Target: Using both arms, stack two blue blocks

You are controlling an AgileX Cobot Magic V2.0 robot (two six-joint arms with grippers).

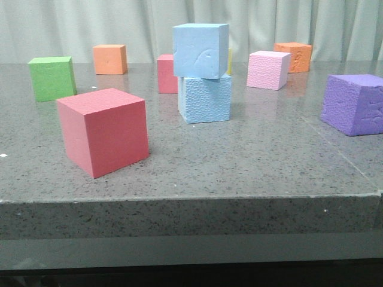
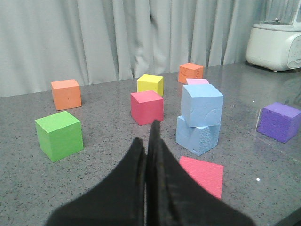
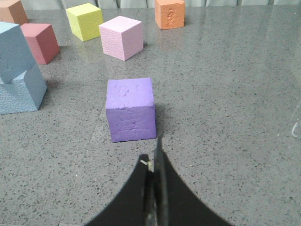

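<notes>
Two blue blocks stacked among eight other cubes.
The smooth block (image 1: 200,50) sits on the pebbly block (image 1: 205,98); left gripper (image 2: 149,141) and right gripper (image 3: 153,160) are both closed, empty.

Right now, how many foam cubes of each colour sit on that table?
Blue: 2, smooth stacked on pebbly
Red: 2
Orange: 2
Green: 1
Pink: 1
Purple: 1
Yellow: 1
Total: 10

A staged test bench in a home-like room. A speckled grey stone countertop (image 1: 251,167) meets pale pleated curtains (image 2: 94,37). 1 white kitchen blender base (image 2: 275,44) stands there.
</notes>
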